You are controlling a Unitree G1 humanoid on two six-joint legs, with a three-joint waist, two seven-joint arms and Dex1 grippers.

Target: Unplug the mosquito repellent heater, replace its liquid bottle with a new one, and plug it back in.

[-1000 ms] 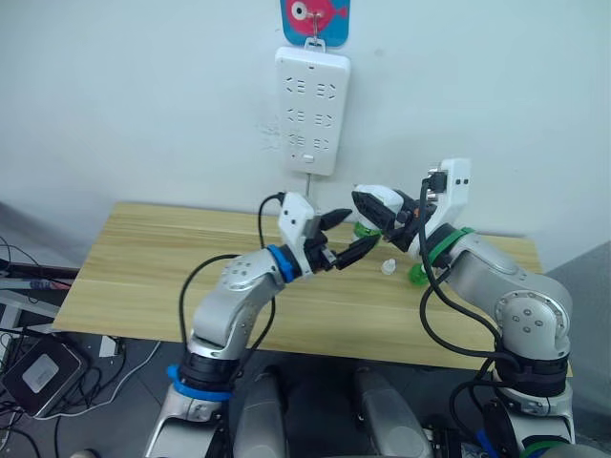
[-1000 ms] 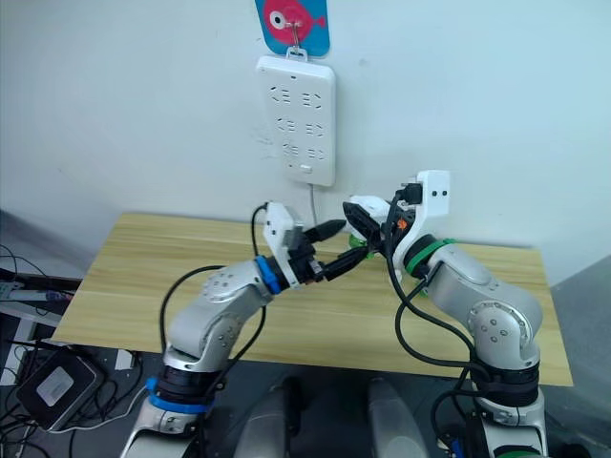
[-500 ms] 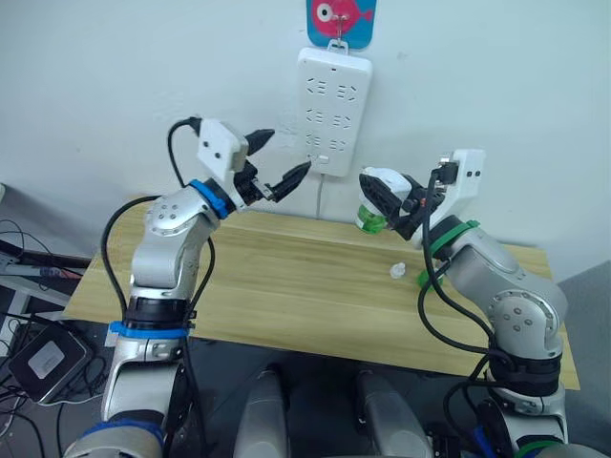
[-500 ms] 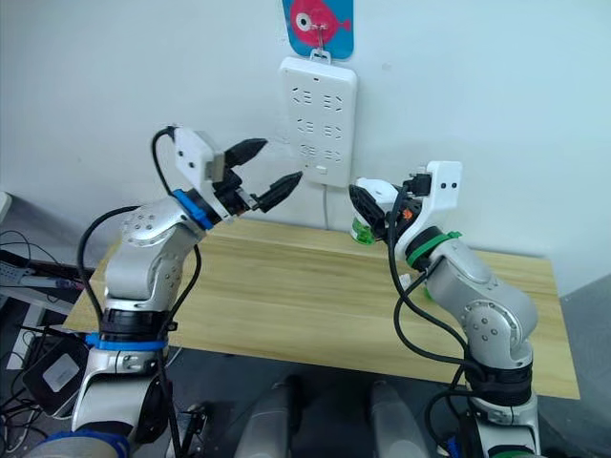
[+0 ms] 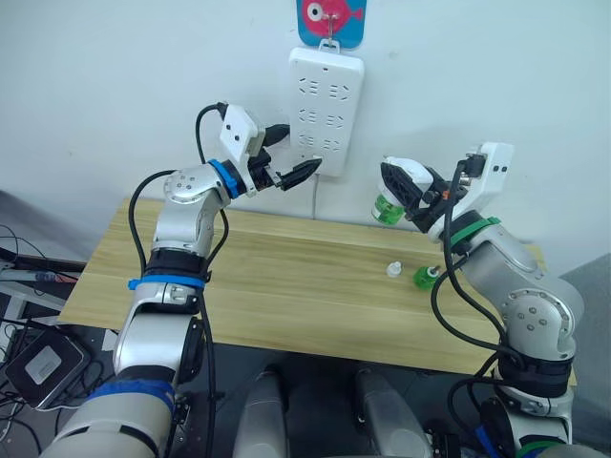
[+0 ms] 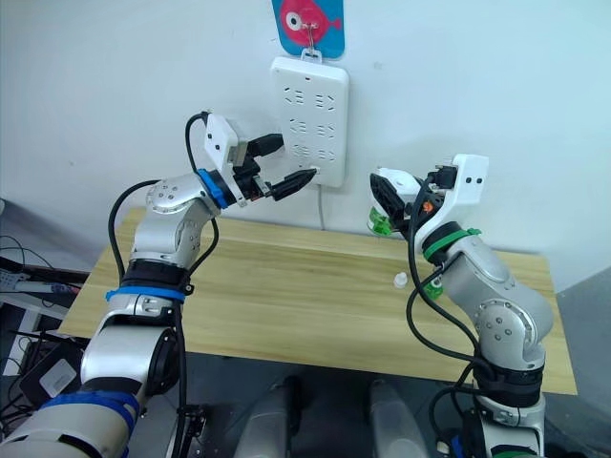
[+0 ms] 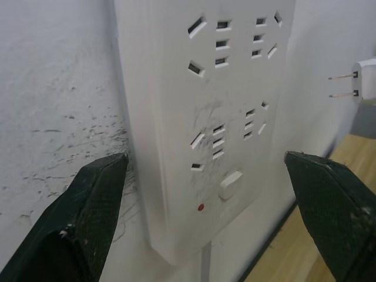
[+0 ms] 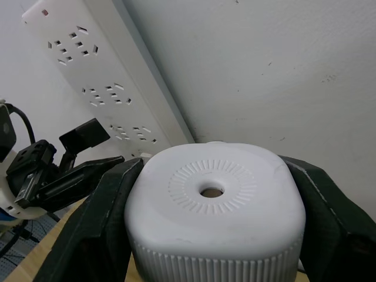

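Observation:
The mosquito repellent heater is white and rounded, with a centre hole in its domed face. My right gripper is shut on it, holding it in the air above the table's right part, to the right of the wall strip. A green liquid bottle hangs under the heater. Its two prongs point toward the white power strip on the wall. My left gripper is open and raised just in front of the strip's lower end, holding nothing.
On the wooden table lie a small white cap and another green bottle, below the right gripper. A blue fish hook holds the strip. The strip's cable runs down the wall. A black box and wires sit on the floor at left.
My left arm rose from over the table's middle up to the power strip on the wall. The right gripper lifted the heater up and a little right. The camera also shifted.

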